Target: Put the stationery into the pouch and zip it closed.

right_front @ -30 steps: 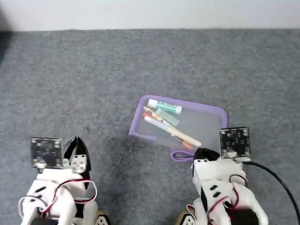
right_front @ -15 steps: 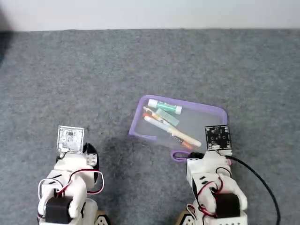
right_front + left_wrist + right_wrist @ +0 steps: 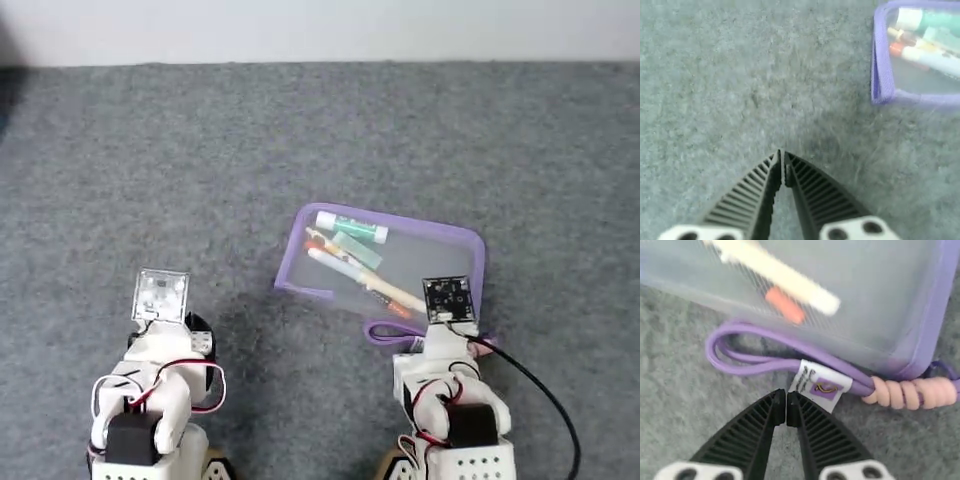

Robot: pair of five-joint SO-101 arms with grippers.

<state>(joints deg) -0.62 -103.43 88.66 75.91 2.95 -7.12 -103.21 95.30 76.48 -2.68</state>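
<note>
2 clenched: left end effector (image 3: 782,156), right end effector (image 3: 786,399) | pouch (image 3: 400,218) holds stationery (image 3: 352,252)

pouch (image 3: 440,262): clear, purple trim | strap (image 3: 765,366): purple | coil (image 3: 910,392): pink | counter (image 3: 200,150): mottled grey | right end effector (image 3: 786,399): black, ribbed

**Soft, even light, barely any shadow**

I am seeing flat, diffuse light falling from above on the grey surface (image 3: 200,150), with one dark patch in its far left corner. The pouch (image 3: 440,255) is casting a faint shadow along its near edge, and its clear face is giving off a mild sheen. Soft shade is lying ahead of the left pincer (image 3: 783,165). Near the right pincer (image 3: 786,407), the strap loop (image 3: 740,347) is throwing a thin shadow.
</note>
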